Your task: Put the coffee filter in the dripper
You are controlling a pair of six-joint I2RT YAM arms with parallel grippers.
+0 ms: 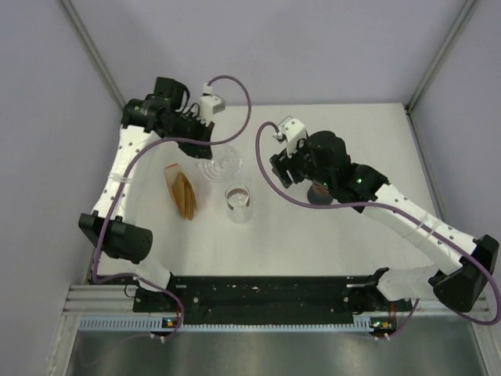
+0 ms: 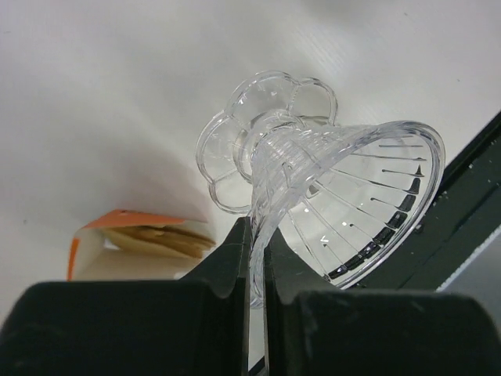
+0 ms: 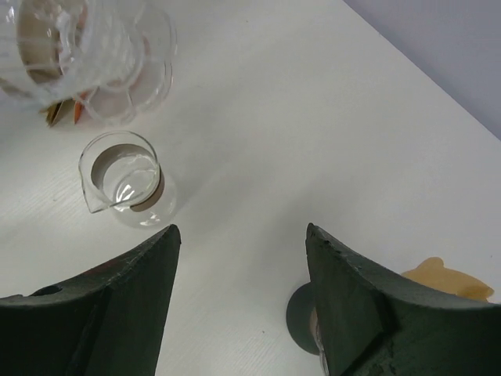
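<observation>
Coffee filters (image 1: 185, 195): a stack of tan-brown paper fans lying in an open, orange-edged pack (image 2: 117, 221) on the white desk (image 1: 329, 251). They sit just beside the left pincer (image 2: 254, 243), on the side toward the arm bases. That pincer is clenched on the rim of the clear, ribbed dripper (image 2: 344, 196), which is tilted sideways. The right pincer (image 3: 243, 298) gapes wide, grasping nothing. A small glass jug (image 3: 125, 184) stands ahead of it, to its left.

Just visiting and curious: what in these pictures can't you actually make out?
Right wrist view: a tan object, half hidden by the right gripper, cannot be identified.
Right wrist view: the dripper runs off the top-left edge.
Left wrist view: the filter pack sits partly behind the left gripper; filter count unreadable.
</observation>
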